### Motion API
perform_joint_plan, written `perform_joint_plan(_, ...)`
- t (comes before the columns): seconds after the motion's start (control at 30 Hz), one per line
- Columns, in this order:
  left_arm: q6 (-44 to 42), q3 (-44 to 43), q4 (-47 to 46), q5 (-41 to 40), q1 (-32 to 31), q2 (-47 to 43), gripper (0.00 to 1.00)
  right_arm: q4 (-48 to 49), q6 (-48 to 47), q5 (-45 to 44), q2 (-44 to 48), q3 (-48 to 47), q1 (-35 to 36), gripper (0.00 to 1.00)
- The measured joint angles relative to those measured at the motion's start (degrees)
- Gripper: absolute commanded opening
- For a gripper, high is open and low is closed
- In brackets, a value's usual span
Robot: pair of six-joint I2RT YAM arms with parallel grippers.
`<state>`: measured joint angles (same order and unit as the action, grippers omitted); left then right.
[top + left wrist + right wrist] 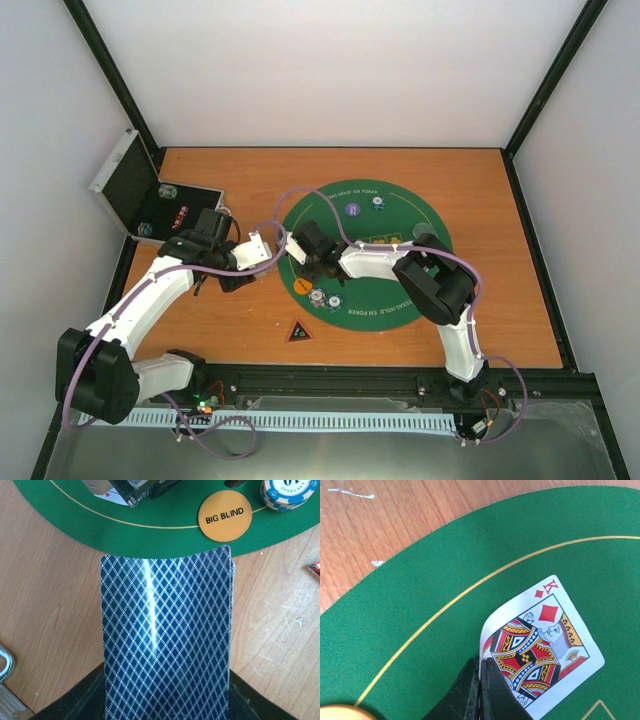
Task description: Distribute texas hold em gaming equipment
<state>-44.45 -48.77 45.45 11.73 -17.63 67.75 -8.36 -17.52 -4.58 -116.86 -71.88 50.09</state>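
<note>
Currently I list two slip risks: right claw [481,690] pinching the king of diamonds [545,645] by its corner, left claw [255,248] bowing the clamped deck [165,630].

Overhead looking down, wrist views close, apparently sharing green mat [400,212]

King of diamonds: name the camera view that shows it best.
Right wrist: the king of diamonds faces the camera, pinched by the right gripper. Left wrist shows only a white sliver; top external hides it under the arms.
</note>
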Motion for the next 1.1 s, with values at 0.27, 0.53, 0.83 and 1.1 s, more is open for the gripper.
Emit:
perform_joint_plan(0.27,-0.02,0.00,0.00,-0.04,0.00,-0.02,0.48,0.09,0.13,0.76,0.07,0.07,-0.09,0.18)
perform_joint_plan(0.53,-0.02,0.00,0.00,-0.02,0.00,0.00,0.48,-0.02,-0.48,4.61,4.26,3.96,-0.15,0.38)
perform_joint_plan(0.83,-0.02,-0.02,0.02,0.04,0.00,0.00,0.48,2.84,1.33,14.36,16.48,9.90,-1.51,0.86)
perform_joint_plan(1.1,-1.42,-0.02,0.81,1.75,0.00,-0.02,0.48,6.54,11.85,21.68,26.27,11.50,-6.95,1.00)
